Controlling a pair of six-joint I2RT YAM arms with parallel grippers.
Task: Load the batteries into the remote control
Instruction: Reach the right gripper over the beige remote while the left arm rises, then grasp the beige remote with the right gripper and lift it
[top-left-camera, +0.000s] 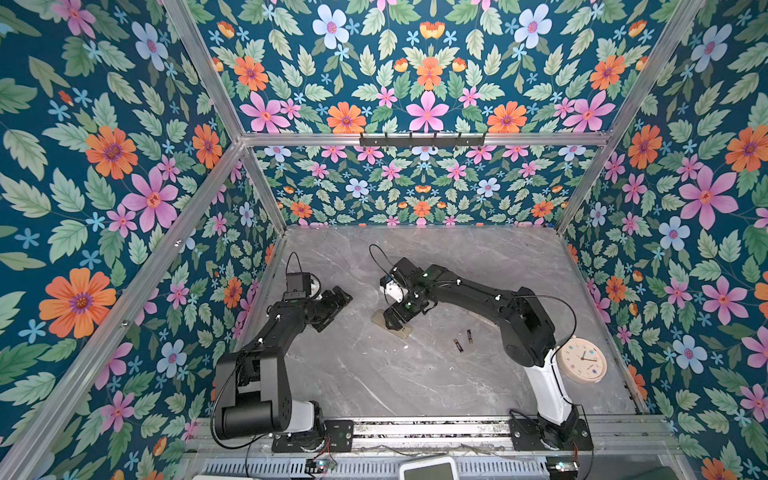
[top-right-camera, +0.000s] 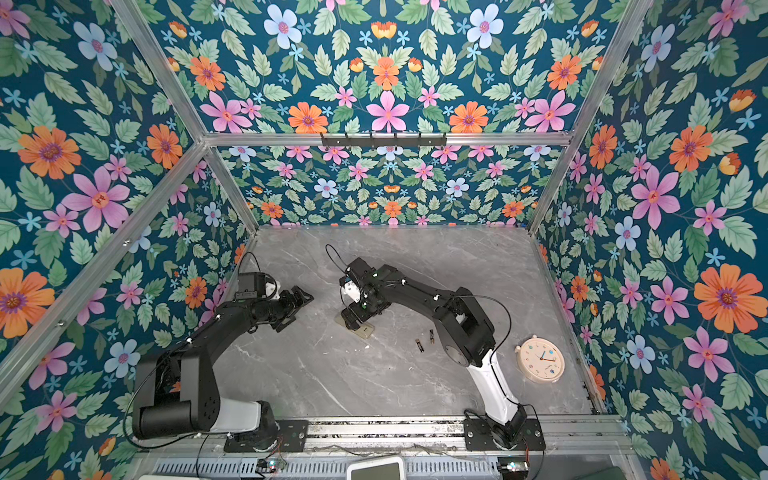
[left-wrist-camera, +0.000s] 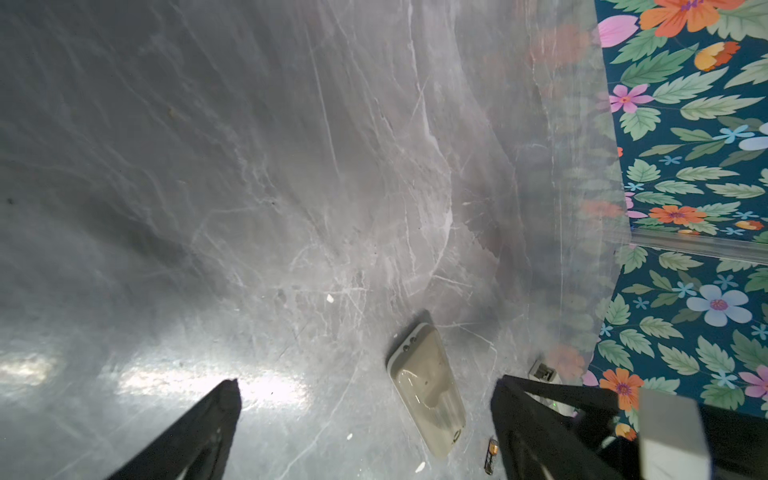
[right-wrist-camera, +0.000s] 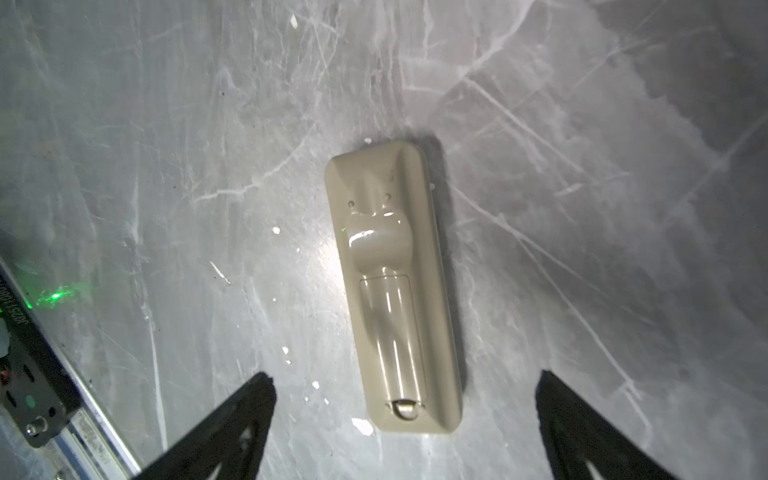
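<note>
One round clock (top-left-camera: 581, 360) is lying nearest, on the grey marble table (top-left-camera: 374, 382) beside my right arm's base.

Two batteries (top-left-camera: 458, 345) are lying well to the left of it, loose on the table, near each other but not touching. They are sitting to the right of the remote control (top-left-camera: 404, 331).

The remote is lying flat and aslant, beige back facing up, battery cover seated.

My right gripper (right-wrist-camera: 405, 380) is hanging directly over it, jaws spread wide to either side of the latch end. It is gripping nothing and is not touching the casing.

Farther back and to the left, my left gripper (left-wrist-camera: 368, 390) is hovering above bare table, apart from the remote. Its jaws are likewise standing wide and carrying nothing.
</note>
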